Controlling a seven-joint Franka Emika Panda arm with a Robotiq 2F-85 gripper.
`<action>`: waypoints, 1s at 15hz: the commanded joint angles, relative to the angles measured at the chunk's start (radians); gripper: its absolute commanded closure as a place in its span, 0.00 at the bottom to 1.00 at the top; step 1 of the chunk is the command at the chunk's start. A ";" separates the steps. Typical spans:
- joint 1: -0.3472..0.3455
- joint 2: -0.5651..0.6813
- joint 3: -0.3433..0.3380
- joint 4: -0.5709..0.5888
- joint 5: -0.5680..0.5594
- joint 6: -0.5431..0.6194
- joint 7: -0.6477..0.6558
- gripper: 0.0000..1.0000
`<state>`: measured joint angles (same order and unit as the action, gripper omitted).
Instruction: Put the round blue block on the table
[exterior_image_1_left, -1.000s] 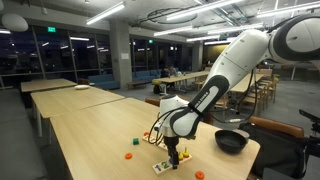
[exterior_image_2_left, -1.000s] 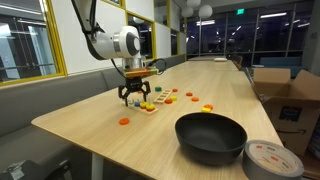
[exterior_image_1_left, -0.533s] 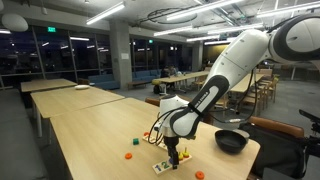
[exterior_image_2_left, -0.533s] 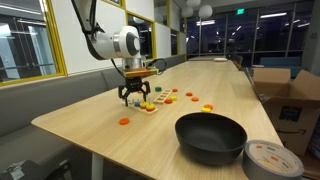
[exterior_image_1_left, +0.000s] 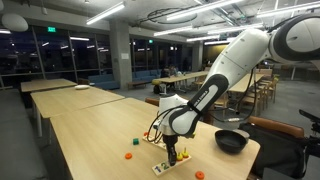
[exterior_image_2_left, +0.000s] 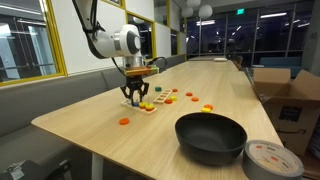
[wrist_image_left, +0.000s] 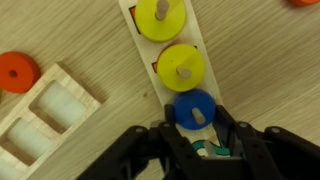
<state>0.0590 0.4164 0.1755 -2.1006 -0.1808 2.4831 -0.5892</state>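
Note:
In the wrist view the round blue block (wrist_image_left: 195, 108) sits on a wooden peg at the middle of a narrow wooden board (wrist_image_left: 135, 40). Two yellow discs (wrist_image_left: 181, 66) sit on the pegs beyond it. My gripper (wrist_image_left: 195, 112) is closing on the blue block, one black finger on each side. In both exterior views the gripper (exterior_image_1_left: 171, 155) (exterior_image_2_left: 134, 100) points straight down onto the toy board on the pale light-wood table (exterior_image_2_left: 90, 125). In the second the blue block shows between the fingers.
An orange disc (wrist_image_left: 17, 71) and a slotted wooden tray (wrist_image_left: 45, 115) lie beside the board. Loose orange pieces (exterior_image_2_left: 124, 121) (exterior_image_1_left: 128, 155) and a green piece (exterior_image_1_left: 134, 142) dot the table. A black bowl (exterior_image_2_left: 210, 137) and a tape roll (exterior_image_2_left: 272, 160) stand near one end.
The fingers, open around the board a second ago, are closing onto the round blue block. The arm has barely shifted.

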 joint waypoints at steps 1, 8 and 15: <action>-0.012 0.001 0.012 0.009 0.018 -0.002 -0.011 0.76; 0.020 -0.067 -0.020 -0.052 -0.013 -0.035 0.150 0.75; 0.014 -0.136 -0.017 -0.082 0.007 -0.096 0.216 0.74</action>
<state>0.0660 0.3435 0.1668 -2.1610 -0.1827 2.4328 -0.3986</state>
